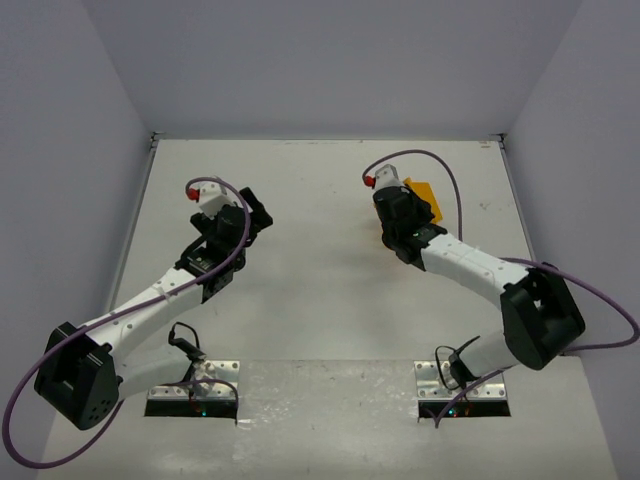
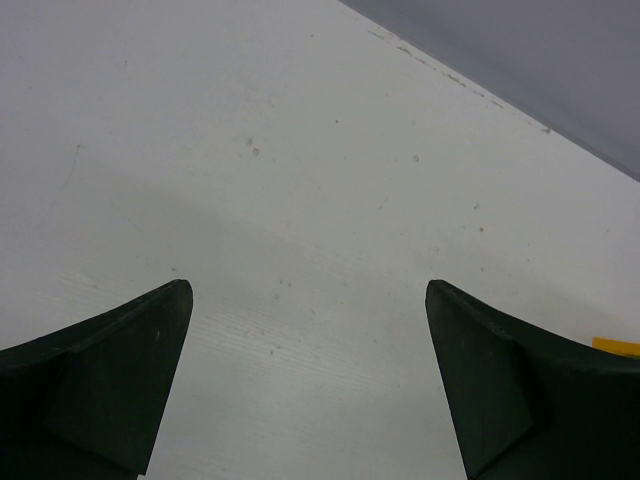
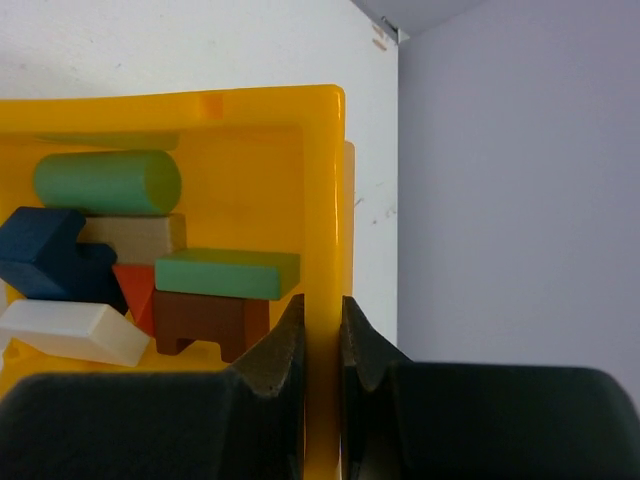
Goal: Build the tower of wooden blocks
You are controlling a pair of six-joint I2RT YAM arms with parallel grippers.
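The left tool point(image 2: 305, 290) is spread wide above a bare area of the table point(image 2: 300, 150), with nothing between its fingers. The right tool point(image 3: 322, 330) is pressed together, pinching the side wall of the yellow bin point(image 3: 325, 200), one finger inside and one outside. The bin is held up, tilted, over the right half of the table. The wooden blocks lie loose inside the bin, unstacked: a green cylinder point(image 3: 107, 182), a navy block point(image 3: 45, 255), a tan block point(image 3: 135, 237), a green flat block point(image 3: 228, 273), a brown arch block point(image 3: 210, 322), a red block point(image 3: 135, 290) and a cream block point(image 3: 70, 332).
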